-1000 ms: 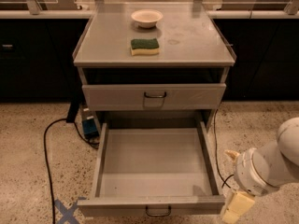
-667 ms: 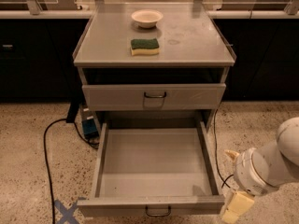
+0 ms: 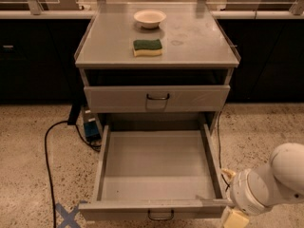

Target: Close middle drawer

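Grey metal cabinet (image 3: 199,42) with the middle drawer (image 3: 156,163) pulled fully out, seen from above and in front. The gripper (image 3: 233,218), a cream-coloured block at the end of a smooth, rounded white arm (image 3: 273,179), sits at the lower right edge of the view; whether it is open or closed cannot be told. The drawer's right front corner lies just to the gripper's left, near it, though contact cannot be judged. The drawer is a deep, plain rectangular tray of matte sheet metal; its low flat front carries a small dark wire handle (image 3: 160,216), left of the gripper at about the same level. Above and behind the gripper, the upper drawer (image 3: 190,99) has a taller front with a like handle (image 3: 157,97). On the flat cabinet top, well apart from the gripper, stand a shallow round white bowl (image 3: 149,18) and a rectangular sponge (image 3: 147,47), green over yellow. The floor (image 3: 28,141) is speckled, crossed by a black cable (image 3: 46,151).
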### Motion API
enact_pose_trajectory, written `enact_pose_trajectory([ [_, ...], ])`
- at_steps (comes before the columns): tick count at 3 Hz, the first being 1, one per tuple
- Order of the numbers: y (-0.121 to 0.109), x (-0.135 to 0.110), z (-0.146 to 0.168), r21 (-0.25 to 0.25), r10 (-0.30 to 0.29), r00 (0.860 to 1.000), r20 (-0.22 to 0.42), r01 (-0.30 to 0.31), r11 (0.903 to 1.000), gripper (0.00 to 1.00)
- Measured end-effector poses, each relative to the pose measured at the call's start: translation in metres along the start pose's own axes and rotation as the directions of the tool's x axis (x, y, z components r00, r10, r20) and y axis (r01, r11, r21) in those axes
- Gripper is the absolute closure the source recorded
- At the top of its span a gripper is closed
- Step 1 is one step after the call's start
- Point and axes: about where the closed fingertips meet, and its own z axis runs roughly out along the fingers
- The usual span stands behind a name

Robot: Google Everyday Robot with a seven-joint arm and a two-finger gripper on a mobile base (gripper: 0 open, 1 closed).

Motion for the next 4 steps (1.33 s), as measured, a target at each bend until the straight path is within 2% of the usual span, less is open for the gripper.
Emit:
enact_pose_trajectory([
  [1,0.022,0.016,0.049,-0.08,0.005,1.0,0.024,-0.003,0.9968,0.0],
  [2,0.043,0.033,0.089,-0.179,0.024,0.998,0.05,-0.014,0.9837,0.0],
  [3,0.064,0.048,0.119,-0.276,0.037,0.996,0.085,-0.012,0.961,0.0],
  [4,0.064,0.048,0.119,-0.276,0.037,0.996,0.085,-0.012,0.961,0.0],
])
